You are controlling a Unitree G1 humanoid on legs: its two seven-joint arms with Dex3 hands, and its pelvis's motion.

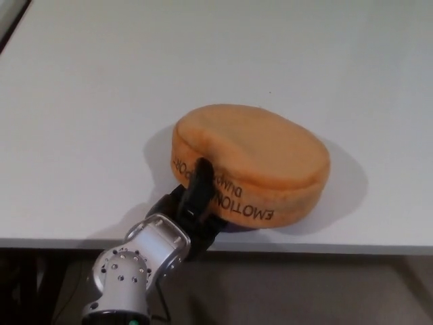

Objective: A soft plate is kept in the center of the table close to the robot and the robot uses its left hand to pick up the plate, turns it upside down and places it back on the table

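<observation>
The soft orange plate [254,162] shows its domed underside, with upside-down black lettering along its near rim. It sits low over the white table [101,81] close to the front edge. My left hand [193,206] comes up from below the table edge and is shut on the plate's near-left rim, one black finger pressed over the rim. Whether the plate rests fully on the table or is slightly raised I cannot tell. My right hand does not show.
The table's front edge [338,248] runs across the bottom, with dark floor below it. A dark strip [10,20] marks the table's far-left corner.
</observation>
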